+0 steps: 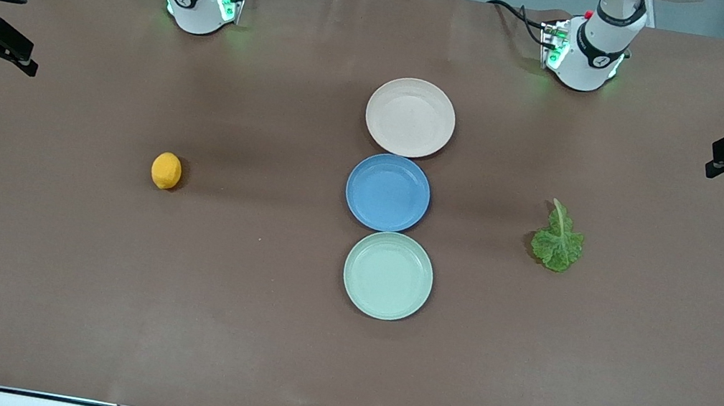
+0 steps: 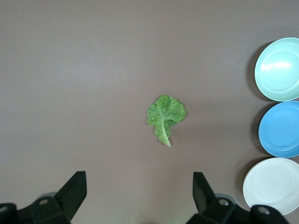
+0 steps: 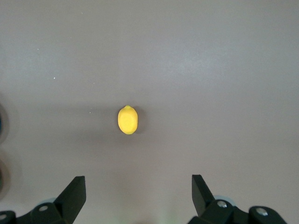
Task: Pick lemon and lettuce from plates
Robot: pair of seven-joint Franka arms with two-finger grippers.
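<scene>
The lemon (image 1: 166, 170) lies on the bare brown table toward the right arm's end, on no plate; it also shows in the right wrist view (image 3: 128, 120). The lettuce (image 1: 558, 238) lies flat on the table toward the left arm's end and shows in the left wrist view (image 2: 165, 114). The pink-beige plate (image 1: 410, 117) and the mint plate (image 1: 387, 275) are both empty. My right gripper (image 1: 29, 59) (image 3: 138, 178) is open and empty, high over its end of the table. My left gripper (image 1: 716, 161) (image 2: 138, 177) is open and empty, high over its end.
An empty blue plate (image 1: 387, 192) sits between the pink and mint plates in a row at the table's middle. The three plates also show in the left wrist view: mint (image 2: 279, 69), blue (image 2: 281, 129), pink (image 2: 273, 185). Both arm bases stand at the table's edge farthest from the front camera.
</scene>
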